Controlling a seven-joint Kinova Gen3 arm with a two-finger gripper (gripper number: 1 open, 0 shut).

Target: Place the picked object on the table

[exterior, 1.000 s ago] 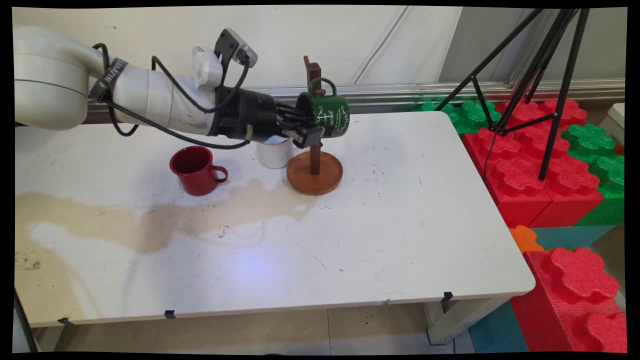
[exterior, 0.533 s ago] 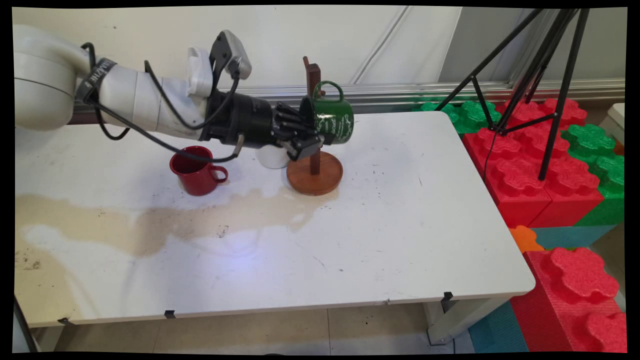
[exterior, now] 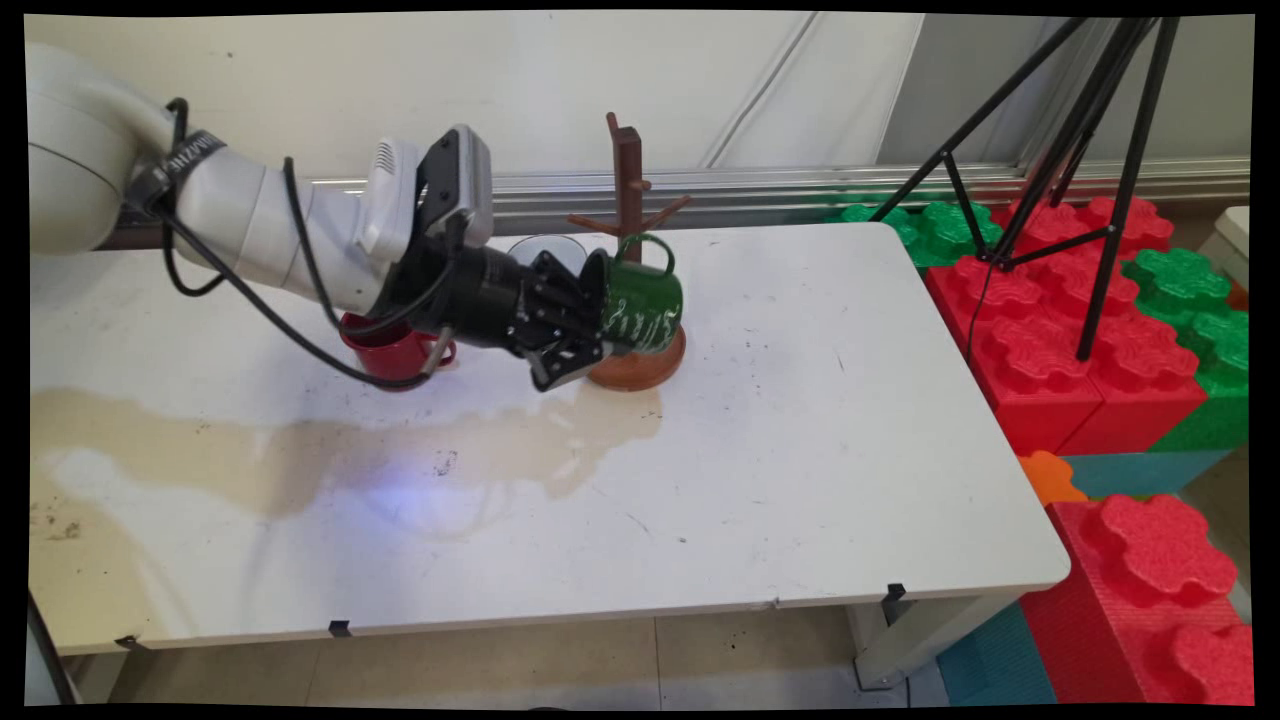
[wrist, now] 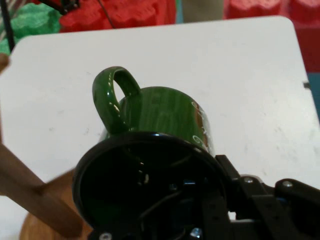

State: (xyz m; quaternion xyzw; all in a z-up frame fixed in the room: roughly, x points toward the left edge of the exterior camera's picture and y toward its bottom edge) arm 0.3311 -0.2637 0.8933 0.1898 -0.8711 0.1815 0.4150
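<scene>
Now clamped on green mug [exterior: 640, 305] rim w/ end effector [exterior: 585, 325], best kept level & clear of wooden mug tree [exterior: 630, 215] pegs.

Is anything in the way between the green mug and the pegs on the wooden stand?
No, nothing visible is. The gripper holds the green mug on its side, handle up, just below the wooden stand's pegs. The red mug sits apart, behind the arm.
</scene>
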